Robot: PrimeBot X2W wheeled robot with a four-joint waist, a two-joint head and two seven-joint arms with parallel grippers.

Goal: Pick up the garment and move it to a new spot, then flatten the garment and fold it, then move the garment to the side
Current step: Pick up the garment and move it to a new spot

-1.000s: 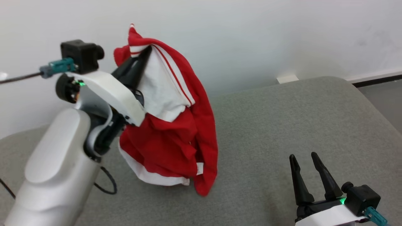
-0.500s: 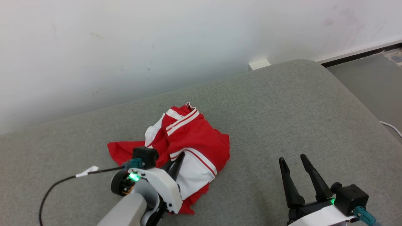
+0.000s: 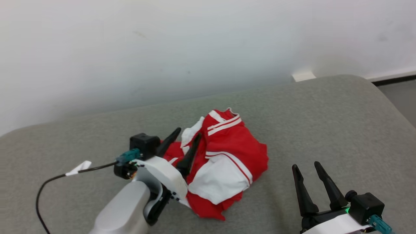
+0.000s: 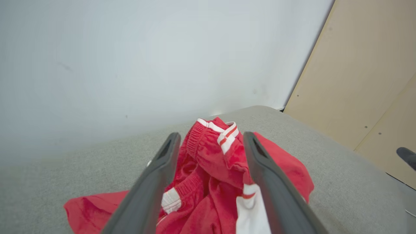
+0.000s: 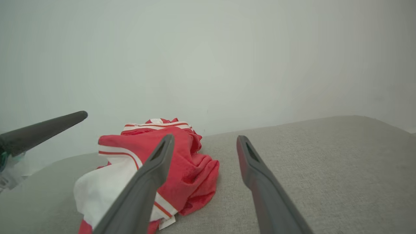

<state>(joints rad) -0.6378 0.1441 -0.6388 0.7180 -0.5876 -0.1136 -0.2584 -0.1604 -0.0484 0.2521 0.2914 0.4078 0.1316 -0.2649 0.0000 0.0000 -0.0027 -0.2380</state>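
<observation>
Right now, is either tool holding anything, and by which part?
Nothing is held. The left tool stands open over the crumpled garment lying on the cushion; the right tool is open, apart from it.

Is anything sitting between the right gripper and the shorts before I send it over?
Nothing visible. Only bare grey cushion lies between the right gripper and the near edge of the red-and-white shorts. The left gripper stands open over the shorts' left part, away from that path.

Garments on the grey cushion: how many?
1. A crumpled red-and-white garment lies on the cushion, with the open left gripper over it; the right gripper is open beside it, not touching. A second piece bunched inside can't be ruled out.
</observation>
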